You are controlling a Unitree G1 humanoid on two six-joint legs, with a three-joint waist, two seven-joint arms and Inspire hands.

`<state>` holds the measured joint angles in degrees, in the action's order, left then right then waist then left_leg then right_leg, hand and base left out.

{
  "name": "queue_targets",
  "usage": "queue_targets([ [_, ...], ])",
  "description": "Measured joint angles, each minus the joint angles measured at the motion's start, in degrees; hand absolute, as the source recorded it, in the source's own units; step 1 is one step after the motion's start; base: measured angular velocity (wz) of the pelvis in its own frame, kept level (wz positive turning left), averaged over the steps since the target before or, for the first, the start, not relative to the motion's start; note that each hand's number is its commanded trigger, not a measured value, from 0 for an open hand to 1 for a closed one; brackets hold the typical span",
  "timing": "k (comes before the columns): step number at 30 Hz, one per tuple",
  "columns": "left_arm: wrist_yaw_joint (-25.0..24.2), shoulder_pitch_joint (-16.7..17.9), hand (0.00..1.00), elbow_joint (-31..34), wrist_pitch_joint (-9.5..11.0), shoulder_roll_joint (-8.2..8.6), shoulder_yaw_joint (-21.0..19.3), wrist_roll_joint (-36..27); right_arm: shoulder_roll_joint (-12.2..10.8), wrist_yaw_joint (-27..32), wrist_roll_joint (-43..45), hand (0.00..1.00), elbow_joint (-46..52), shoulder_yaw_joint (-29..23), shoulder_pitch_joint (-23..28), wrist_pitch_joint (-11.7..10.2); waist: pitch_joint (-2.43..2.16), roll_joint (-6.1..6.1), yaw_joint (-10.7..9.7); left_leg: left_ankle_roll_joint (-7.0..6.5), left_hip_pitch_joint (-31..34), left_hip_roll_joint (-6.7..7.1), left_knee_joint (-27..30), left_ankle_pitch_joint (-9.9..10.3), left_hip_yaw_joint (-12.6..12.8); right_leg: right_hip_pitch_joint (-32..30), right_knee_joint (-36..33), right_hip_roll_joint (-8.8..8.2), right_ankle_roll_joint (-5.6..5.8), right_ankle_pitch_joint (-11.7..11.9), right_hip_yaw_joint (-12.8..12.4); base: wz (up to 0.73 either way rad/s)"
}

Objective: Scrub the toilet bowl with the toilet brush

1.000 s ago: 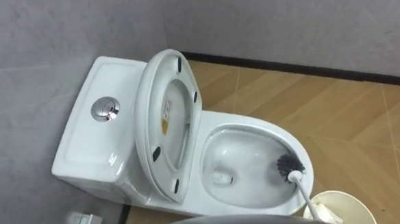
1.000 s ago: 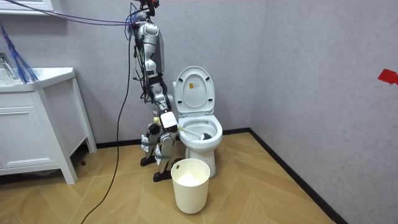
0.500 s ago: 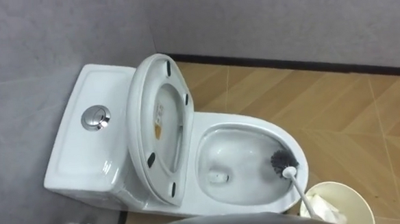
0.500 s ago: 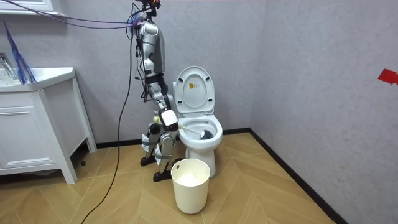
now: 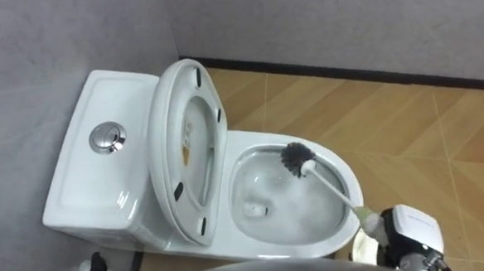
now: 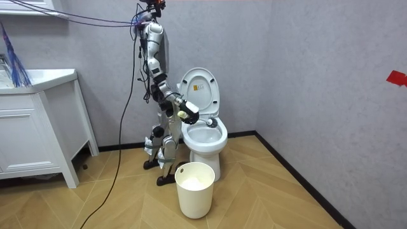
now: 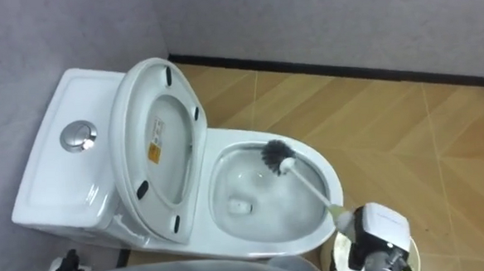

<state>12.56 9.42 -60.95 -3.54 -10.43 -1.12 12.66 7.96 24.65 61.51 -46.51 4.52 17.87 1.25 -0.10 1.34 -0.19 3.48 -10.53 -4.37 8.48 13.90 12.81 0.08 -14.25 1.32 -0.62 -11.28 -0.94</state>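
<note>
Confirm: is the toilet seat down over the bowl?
No, the seat stands raised against the tank, leaving the bowl open.

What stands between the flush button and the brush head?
The raised seat and lid, between flush button and brush head, in the left eye view.

Both eye views sit on the robot's head, a small sideways offset apart, looking steeply down at close range onto the toilet (image 5: 79,190). The room view stands well off, roughly level, facing robot and wall (image 6: 318,76). All three share the toilet and the brush (image 5: 295,158).
</note>
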Motion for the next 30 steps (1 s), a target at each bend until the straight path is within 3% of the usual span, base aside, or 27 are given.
queue_targets([
  [3, -0.9, 0.1, 0.00, -0.8, 0.0, -0.83, 1.7, 0.0, 0.3, 0.3, 0.2, 1.00, 0.1, 1.2, 0.2, -0.5, -0.16, 0.11, 0.6, 0.00, 0.1, -0.03, 0.0, 0.0, -0.6, 0.6, 0.7, 0.01, 0.05, 0.3, 0.2, 0.01],
  [7, -0.9, 0.8, 0.00, -1.0, 0.0, -1.24, 1.8, 0.0, 1.2, 0.3, -0.1, 1.00, 5.4, 1.1, 1.1, -1.3, 0.07, 0.69, 0.7, 0.00, 0.4, -0.07, 0.0, 0.0, -0.4, 0.2, 0.6, 0.03, 0.02, 0.3, 0.2, -0.01],
  [10, -0.7, 0.9, 0.00, -1.0, 0.6, -1.56, 2.6, -1.5, 2.0, 2.6, -3.9, 1.00, 7.2, 0.7, 0.7, -3.5, 0.27, 0.95, 0.1, 0.00, 0.2, -0.16, 0.0, 0.0, -0.4, 0.7, 0.8, 0.05, -0.01, 0.4, 0.5, 0.05],
  [12, -0.7, 1.4, 0.00, -0.9, 2.2, -1.59, 2.4, -1.8, 1.8, 4.2, -8.0, 1.00, 7.5, -1.5, 0.6, -5.8, 0.26, 1.14, -0.9, 0.00, 0.1, -0.15, 0.0, 0.0, -0.4, 1.1, 1.6, -0.12, 0.07, 0.5, 1.1, 0.19],
  [15, -0.7, 2.0, 0.00, -0.9, 2.8, -1.54, 1.1, -1.8, 1.6, 7.1, -15.1, 1.00, 7.6, -4.1, 0.7, -7.6, 0.25, 1.08, -1.2, 0.00, 0.0, -0.11, -0.2, 0.0, -0.4, 1.4, 1.7, -0.14, 0.14, 0.6, 1.0, -0.02],
  [19, -0.6, 2.9, 0.00, -0.9, 2.7, -1.54, -1.5, -1.7, 1.2, 8.8, -23.6, 1.00, 4.3, -8.4, 1.3, -8.0, 0.18, 0.73, -2.2, 0.00, -0.9, -0.19, -0.2, 0.0, -0.2, 2.9, 3.1, -0.10, 0.19, 0.9, 1.1, 0.01],
  [21, -0.6, 3.9, 0.00, -0.9, 2.2, -1.37, -2.2, -1.6, 0.7, 9.4, -29.6, 1.00, 1.3, -11.1, 1.3, -7.2, -0.19, 0.08, -2.5, 0.00, -1.2, -0.19, -0.2, 0.0, 0.9, 3.0, 3.5, -0.08, 0.22, 1.0, 0.7, -0.08],
  [23, -0.5, 4.0, 0.00, -1.0, 1.5, -1.16, -3.2, -1.1, 0.3, 9.6, -34.8, 1.00, -1.2, -12.4, 1.8, -6.8, -0.21, -0.20, -2.8, 0.00, -1.2, -0.21, -0.2, 0.0, 0.9, 3.2, 3.4, -0.04, 0.22, 1.0, 0.5, -0.08],
  [24, -0.5, 4.5, 0.00, -1.0, 1.0, -1.03, -4.0, -1.0, 0.0, 9.6, -38.2, 0.36, -3.7, -13.0, 1.9, -6.4, -0.13, -0.26, -3.2, 0.00, -1.3, -0.22, -0.2, 0.0, 0.6, 3.4, 3.4, -0.03, 0.21, 1.0, 0.6, 0.00],
  [25, -0.5, 4.6, 0.00, -1.0, 1.0, -0.93, -4.6, -0.8, -0.1, 9.6, -39.8, 0.00, -4.9, -13.2, 1.9, -6.0, -0.07, 0.06, -3.4, 0.00, -1.4, -0.23, -0.2, 0.0, 0.6, 3.5, 3.4, -0.03, 0.21, 1.0, 0.6, 0.04],
  [28, -0.5, 5.5, 0.00, -0.9, 0.8, -0.85, -5.0, -0.4, -0.3, 8.5, -46.5, 0.00, -9.4, -13.6, 2.5, -3.7, 0.10, -0.27, -4.1, 0.00, -1.9, -0.26, -0.2, 0.0, 0.6, 4.0, 3.5, -0.06, 0.19, 1.0, 1.0, -0.01],
  [30, -0.5, 5.9, 0.00, -1.0, -0.6, -0.40, -5.6, 0.5, -1.0, 7.0, -49.1, 0.00, -10.8, -14.9, 3.5, -2.1, 0.03, -0.19, -4.3, 0.00, -2.1, -0.26, -0.2, 0.0, 0.6, 3.9, 3.3, -0.06, 0.19, 1.0, 0.9, -0.10],
])
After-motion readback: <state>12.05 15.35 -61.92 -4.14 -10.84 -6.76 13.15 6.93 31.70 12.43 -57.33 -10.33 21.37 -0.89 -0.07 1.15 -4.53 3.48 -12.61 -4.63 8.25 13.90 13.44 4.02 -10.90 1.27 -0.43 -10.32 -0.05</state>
